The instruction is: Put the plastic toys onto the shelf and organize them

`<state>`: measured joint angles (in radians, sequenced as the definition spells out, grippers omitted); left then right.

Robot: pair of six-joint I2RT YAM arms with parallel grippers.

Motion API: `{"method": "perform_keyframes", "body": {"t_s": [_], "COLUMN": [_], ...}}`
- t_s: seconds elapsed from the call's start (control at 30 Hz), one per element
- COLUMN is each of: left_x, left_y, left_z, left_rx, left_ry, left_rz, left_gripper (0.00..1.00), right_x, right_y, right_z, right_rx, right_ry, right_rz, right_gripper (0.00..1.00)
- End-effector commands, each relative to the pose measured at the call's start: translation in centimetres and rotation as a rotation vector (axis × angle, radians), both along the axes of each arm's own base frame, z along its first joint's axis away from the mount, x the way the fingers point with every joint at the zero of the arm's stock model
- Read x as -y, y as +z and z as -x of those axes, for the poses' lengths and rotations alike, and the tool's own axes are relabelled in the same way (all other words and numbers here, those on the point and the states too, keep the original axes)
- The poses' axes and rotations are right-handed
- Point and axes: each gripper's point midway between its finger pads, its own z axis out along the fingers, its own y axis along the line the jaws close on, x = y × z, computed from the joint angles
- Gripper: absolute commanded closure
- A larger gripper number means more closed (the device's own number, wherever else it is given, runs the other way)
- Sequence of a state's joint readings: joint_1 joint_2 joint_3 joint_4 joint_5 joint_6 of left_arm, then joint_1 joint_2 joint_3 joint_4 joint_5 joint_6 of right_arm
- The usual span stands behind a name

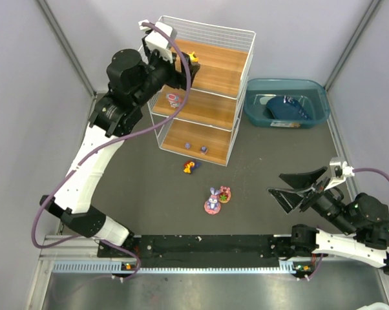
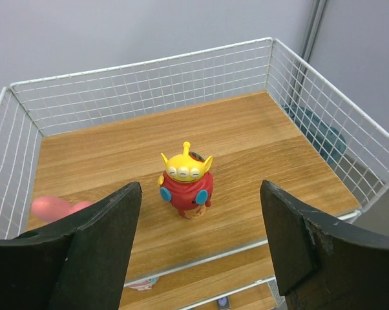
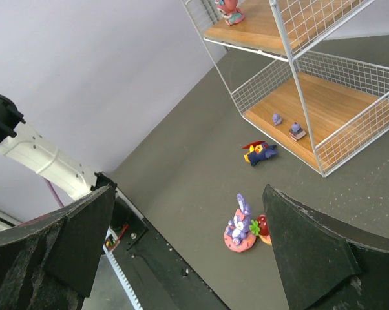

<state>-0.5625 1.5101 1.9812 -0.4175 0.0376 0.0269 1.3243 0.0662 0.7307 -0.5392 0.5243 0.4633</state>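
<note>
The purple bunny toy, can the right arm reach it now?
Probably yes: the bunny toy stands on bare tabletop near the open right end effector; only a red toy beside it might crowd the grasp.

dark table point(image 1: 265, 161), shelf point(image 1: 215, 108), teal bin point(image 1: 251, 113), several toys point(image 1: 212, 203)

The shelf point(image 1: 210, 97) stands at the far middle of the table point(image 1: 149, 194). The bin point(image 1: 314, 116) sits near it on the right. One figurine point(image 2: 186, 181) stands upright on the top tier, near its front edge, and the left gripper point(image 2: 200, 187) is just in front of it. Another toy point(image 1: 174, 99) sits at the left of the middle tier. Two small pieces point(image 1: 196, 147) rest side by side on the bottom tier. On the table, a fallen toy point(image 1: 190, 166) lies just before the shelf. Nearer the arms, an eared toy point(image 1: 212, 201) and its neighbour point(image 1: 225, 193) sit just beside each other. The right gripper point(image 1: 278, 184) is to their right.
</note>
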Motion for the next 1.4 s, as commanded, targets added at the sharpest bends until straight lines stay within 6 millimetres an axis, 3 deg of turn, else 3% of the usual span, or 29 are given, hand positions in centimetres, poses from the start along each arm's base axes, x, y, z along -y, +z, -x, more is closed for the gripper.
{"method": "perform_keyframes", "body": {"t_s": [0.0,0.07,0.17,0.27,0.33,0.37,0.4,0.43,0.47,0.5,0.57,0.6,0.7,0.8,0.83,0.9,1.1,1.23,1.37], "left_x": [-1.9,-2.5,-4.2,-5.3,-5.7,-5.4,-5.3,-5.2,-5.0,-4.7,-3.8,-3.5,-2.7,-2.6,-2.6,-2.6,-1.6,-1.5,-2.2], "left_y": [4.7,5.4,6.8,6.9,4.0,3.8,0.0,-1.4,-2.9,-6.6,-10.3,-13.7,-19.4,-23.2,-24.0,-25.7,-28.5,-30.4,-33.6], "left_z": [3.4,4.6,8.3,12.8,15.2,16.5,17.3,17.8,18.1,18.1,18.6,18.6,19.4,19.9,20.0,20.1,20.3,19.7,17.9], "left_rx": [0.111,0.135,0.163,0.176,0.129,0.16,0.106,0.098,0.068,0.001,-0.089,-0.152,-0.297,-0.388,-0.4,-0.425,-0.483,-0.527,-0.617], "left_ry": [-0.018,-0.023,-0.049,-0.128,-0.175,-0.227,-0.248,-0.267,-0.281,-0.285,-0.323,-0.32,-0.333,-0.315,-0.306,-0.294,-0.312,-0.255,-0.104], "left_rz": [0.092,0.107,0.184,0.263,0.298,0.328,0.331,0.343,0.369,0.356,0.351,0.337,0.342,0.355,0.355,0.347,0.302,0.289,0.293], "left_gripper": [0.21,0.2,0.2,0.22,0.23,0.23,0.22,0.22,0.21,0.21,0.21,0.21,0.21,0.21,0.21,0.2,0.19,0.18,0.14], "right_x": [0.3,0.4,0.6,0.5,0.1,-0.2,-1.0,-1.4,-1.9,-2.4,-3.0,-3.0,-3.4,-4.1,-4.2,-5.4,-7.5,-8.1,-8.4], "right_y": [0.8,0.7,0.4,-0.8,-2.3,-3.1,-3.9,-4.5,-5.5,-6.5,-8.0,-8.6,-11.9,-14.7,-15.9,-16.4,-19.1,-19.5,-19.4], "right_z": [-0.2,-0.2,-0.5,-1.3,-2.1,-2.4,-2.7,-2.8,-3.0,-3.4,-3.7,-4.0,-4.6,-4.5,-4.6,-4.2,-3.7,-4.1,-4.3], "right_rx": [0.021,0.021,0.015,-0.013,-0.045,-0.054,-0.067,-0.083,-0.097,-0.114,-0.15,-0.16,-0.222,-0.282,-0.301,-0.319,-0.378,-0.389,-0.382], "right_ry": [-0.013,-0.016,-0.039,-0.089,-0.136,-0.147,-0.156,-0.161,-0.168,-0.191,-0.215,-0.232,-0.298,-0.299,-0.3,-0.246,-0.127,-0.122,-0.121], "right_rz": [-0.035,-0.036,-0.032,0.007,0.074,0.103,0.151,0.167,0.199,0.24,0.27,0.285,0.332,0.352,0.363,0.338,0.349,0.347,0.352], "right_gripper": [0.01,0.01,0.01,0.01,0.01,0.01,0.01,0.01,0.01,0.01,0.01,0.01,0.01,0.01,0.01,0.01,0.02,0.02,0.02]}}
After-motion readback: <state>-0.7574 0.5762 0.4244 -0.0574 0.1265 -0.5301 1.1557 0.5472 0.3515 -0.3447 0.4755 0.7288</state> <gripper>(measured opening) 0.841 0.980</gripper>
